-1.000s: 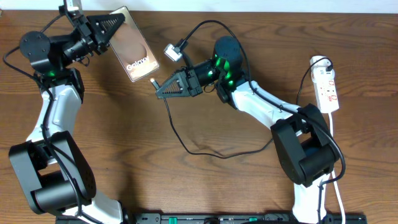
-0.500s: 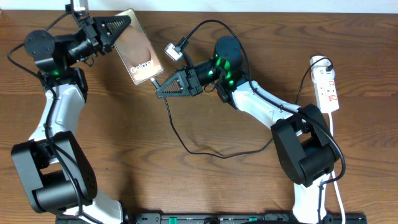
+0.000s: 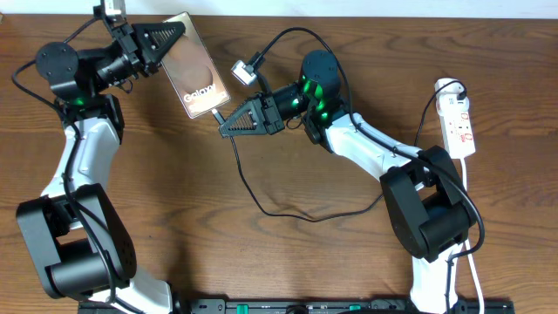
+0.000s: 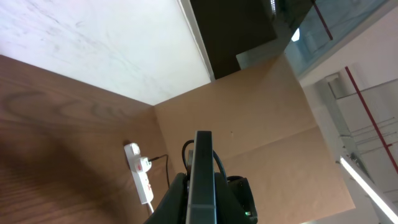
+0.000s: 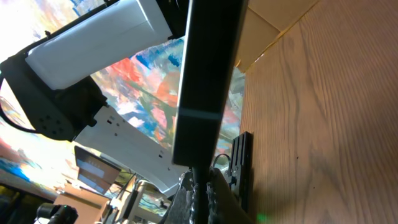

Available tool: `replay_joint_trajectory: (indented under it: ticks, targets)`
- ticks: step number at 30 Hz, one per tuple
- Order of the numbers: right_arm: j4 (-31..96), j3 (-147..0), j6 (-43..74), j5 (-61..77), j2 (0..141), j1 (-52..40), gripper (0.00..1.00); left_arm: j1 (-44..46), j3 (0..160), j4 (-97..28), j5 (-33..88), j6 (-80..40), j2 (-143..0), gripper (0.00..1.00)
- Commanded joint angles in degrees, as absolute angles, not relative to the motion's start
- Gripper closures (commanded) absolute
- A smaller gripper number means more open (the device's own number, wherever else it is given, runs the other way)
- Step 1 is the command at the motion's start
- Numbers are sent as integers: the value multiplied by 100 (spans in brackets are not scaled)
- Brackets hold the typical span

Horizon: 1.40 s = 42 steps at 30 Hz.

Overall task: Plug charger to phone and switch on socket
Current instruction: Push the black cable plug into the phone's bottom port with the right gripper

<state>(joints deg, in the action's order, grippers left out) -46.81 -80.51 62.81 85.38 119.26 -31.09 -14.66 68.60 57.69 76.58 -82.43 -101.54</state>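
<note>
My left gripper (image 3: 167,37) is shut on the upper edge of the phone (image 3: 196,74) and holds it tilted above the table, lettering up. The phone shows edge-on in the left wrist view (image 4: 203,158) between the fingers (image 4: 202,202). My right gripper (image 3: 225,127) is shut on the plug end of the charger (image 3: 253,196), right at the phone's lower end. In the right wrist view the plug (image 5: 198,177) sits between the jaws (image 5: 199,190) and meets the end of the dark phone (image 5: 208,68). The white socket (image 3: 459,122) lies at the far right and also shows in the left wrist view (image 4: 142,180).
The black cable loops across the middle of the wooden table (image 3: 288,262) toward the socket. The right gripper's white wrist camera sits just right of the phone. A black bar (image 3: 305,307) runs along the front edge.
The left arm has brought the phone slightly to the right, closer to the right gripper's tip. Over the last half second nothing visibly moves.
</note>
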Motion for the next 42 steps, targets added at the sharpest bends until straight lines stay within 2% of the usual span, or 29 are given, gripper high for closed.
replay_joint_trajectory:
  ticks: [1, 20, 32, 37, 42]
  targets:
    - [-4707, -8099, 6377, 8418, 11952, -3074, 99, -1382, 6956, 5841, 7778, -8204, -10116, 93]
    - [-4713, -8099, 6431, 8318, 11952, -3072, 99, -1341, 6884, 5839, 7988, -8060, -10116, 93]
    - [-4727, -8099, 6770, 7367, 11952, -3085, 99, -1059, 6884, 5776, 7380, -8031, -10116, 92]
    - [-5050, -8099, 6965, 7463, 11952, -3081, 99, -993, 6884, 5776, 7701, -7905, -10116, 92]
    - [-5236, -8099, 7074, 7577, 11952, -3022, 99, -993, 6884, 5776, 8536, -7787, -10116, 93]
